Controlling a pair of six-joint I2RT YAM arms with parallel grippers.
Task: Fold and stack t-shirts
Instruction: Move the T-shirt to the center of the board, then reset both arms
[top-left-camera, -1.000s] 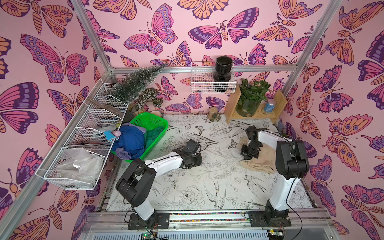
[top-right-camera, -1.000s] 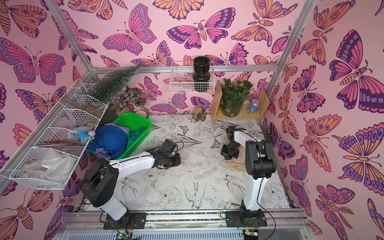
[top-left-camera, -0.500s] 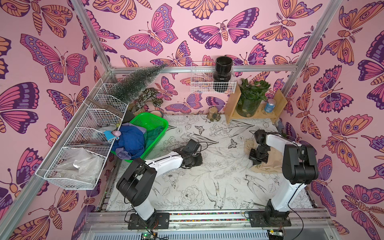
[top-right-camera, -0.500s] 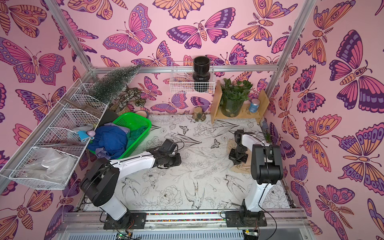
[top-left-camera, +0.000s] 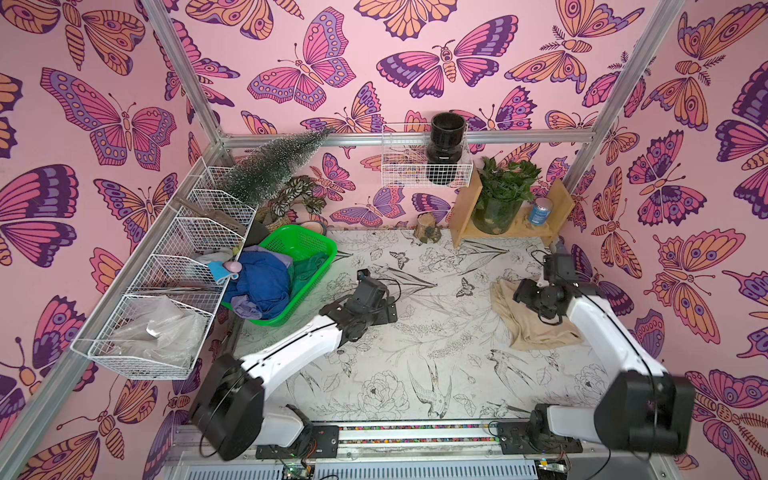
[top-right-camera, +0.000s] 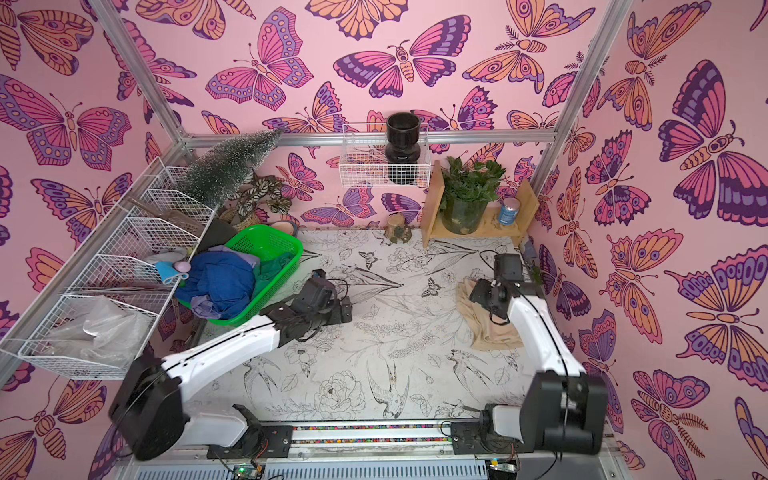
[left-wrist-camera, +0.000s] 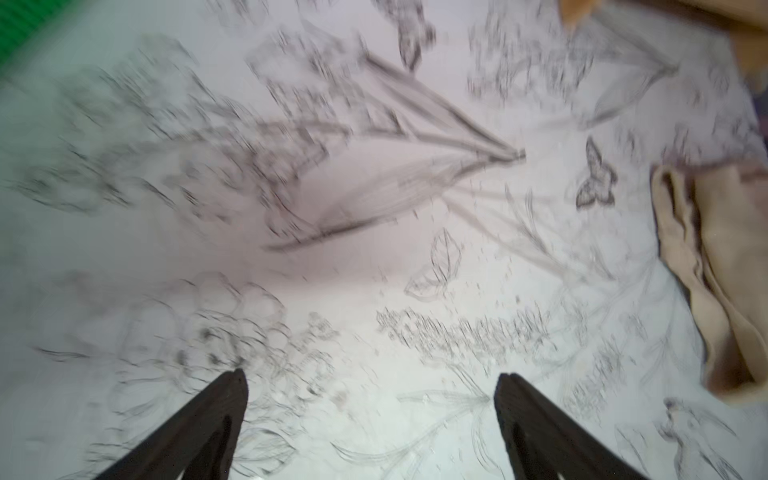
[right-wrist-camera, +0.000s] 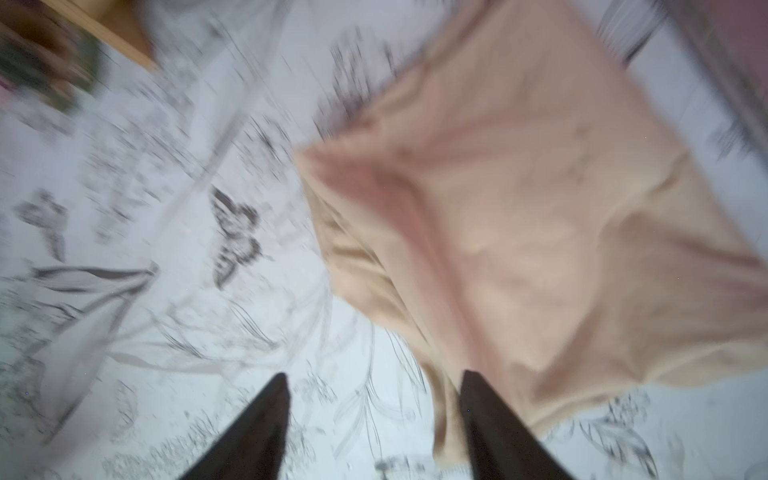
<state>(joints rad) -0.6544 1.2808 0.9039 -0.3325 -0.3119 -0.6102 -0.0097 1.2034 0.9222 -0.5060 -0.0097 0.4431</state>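
A beige t-shirt (top-left-camera: 536, 326) (top-right-camera: 488, 330) lies folded and a little rumpled at the table's right side. My right gripper (top-left-camera: 518, 293) (top-right-camera: 474, 294) hovers at its left edge. In the right wrist view that gripper (right-wrist-camera: 374, 376) is open, with one finger over the beige cloth (right-wrist-camera: 540, 208) and nothing between the fingers. My left gripper (top-left-camera: 388, 312) (left-wrist-camera: 372, 376) is open over bare printed table near the middle, and the beige t-shirt (left-wrist-camera: 715, 270) lies off to its side. A royal blue t-shirt (top-left-camera: 262, 282), a lavender one (top-left-camera: 245, 309) and a dark green one (top-left-camera: 309, 268) are heaped in the basket.
The bright green plastic basket (top-left-camera: 318, 248) stands at the table's left. White wire baskets (top-left-camera: 178, 270) line the left wall, with a light-blue item (top-left-camera: 220, 270) on their rim. At the back are a wooden shelf (top-left-camera: 461, 212) with a plant (top-left-camera: 503, 195), a blue can (top-left-camera: 540, 211) and a small stump (top-left-camera: 426, 227).
Both grippers have gone from shut to open. The right arm has swung to the right and its gripper now sits at the beige t-shirt's left edge. The left arm has moved up and a little to the side.
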